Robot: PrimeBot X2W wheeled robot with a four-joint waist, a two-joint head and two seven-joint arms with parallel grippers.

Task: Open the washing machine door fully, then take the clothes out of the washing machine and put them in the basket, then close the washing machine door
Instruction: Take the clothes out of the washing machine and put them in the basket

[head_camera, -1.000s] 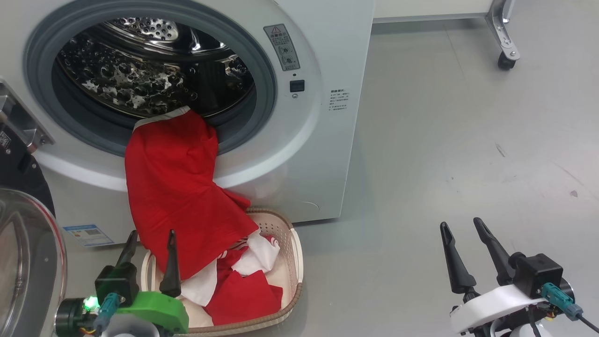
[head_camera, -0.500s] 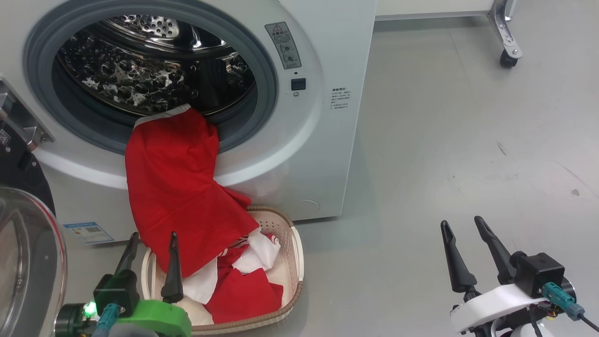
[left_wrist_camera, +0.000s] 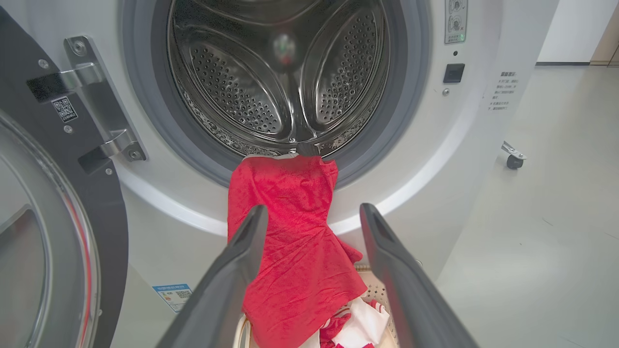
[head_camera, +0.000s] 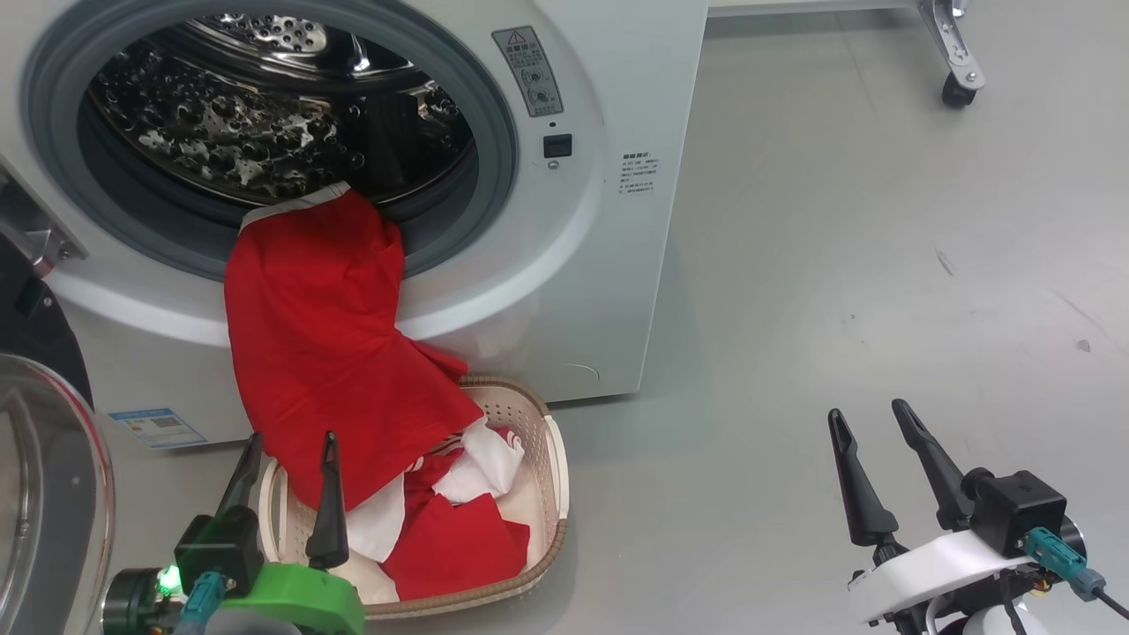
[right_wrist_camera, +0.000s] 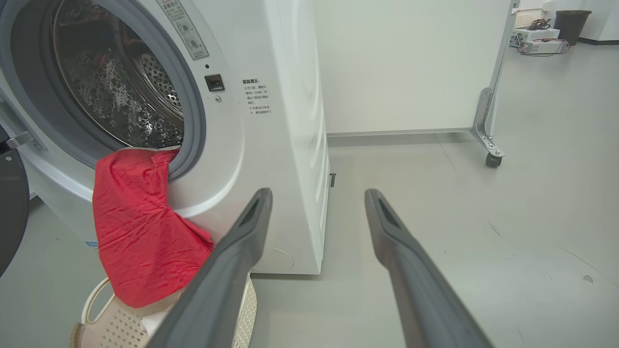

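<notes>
The white washing machine [head_camera: 609,265] stands with its door [head_camera: 44,494] swung open at the left, glass bowl showing [left_wrist_camera: 29,241]. The red clothes [head_camera: 326,353] hang from the drum's rubber rim down into the cream basket [head_camera: 551,476] on the floor; their upper end still lies on the rim [left_wrist_camera: 285,193]. More red and white fabric lies in the basket. My left gripper [head_camera: 291,441] is open, just in front of the basket's near left side, nothing between its fingers. My right gripper [head_camera: 869,416] is open over bare floor at the right [right_wrist_camera: 316,193].
A wheeled frame leg [head_camera: 957,70] stands at the back right, beside a white wall panel [right_wrist_camera: 411,63]. Grey floor [head_camera: 838,265] spreads to the right of the machine. The door's hinge bracket [left_wrist_camera: 101,116] juts out at the drum's left.
The head camera has dipped slightly, so the whole scene sits a little higher. The left gripper has eased back a touch. The clothes hang as before; the right arm is still.
</notes>
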